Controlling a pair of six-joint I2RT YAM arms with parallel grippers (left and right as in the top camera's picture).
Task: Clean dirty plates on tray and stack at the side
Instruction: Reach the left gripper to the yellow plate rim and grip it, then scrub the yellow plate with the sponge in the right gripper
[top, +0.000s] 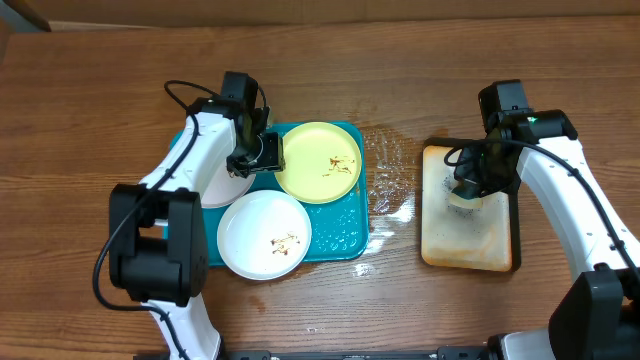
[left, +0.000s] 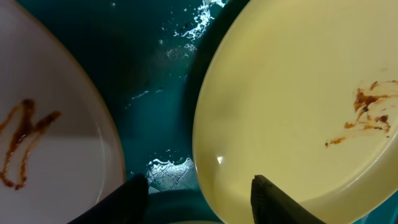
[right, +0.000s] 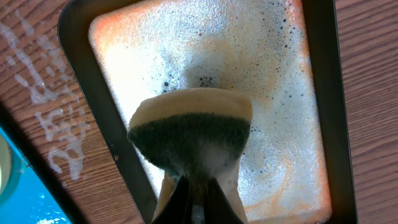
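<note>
The teal tray (top: 345, 238) holds three plates. The pale yellow-green plate (top: 318, 162) with brown smears lies at the back right, and a white smeared plate (top: 264, 234) at the front. A second white plate (top: 215, 190) is mostly hidden under my left arm. My left gripper (top: 262, 152) is open and straddles the yellow-green plate's left rim (left: 205, 149), one finger over the plate, one over the tray (left: 155, 112). My right gripper (top: 468, 185) is shut on a soapy sponge (right: 189, 134) above the tan tray (top: 435, 245).
The tan dark-rimmed tray (right: 99, 93) holds foamy water. Wet streaks (top: 390, 170) lie on the wooden table between the two trays. In the left wrist view, the white smeared plate (left: 56, 143) lies to the left.
</note>
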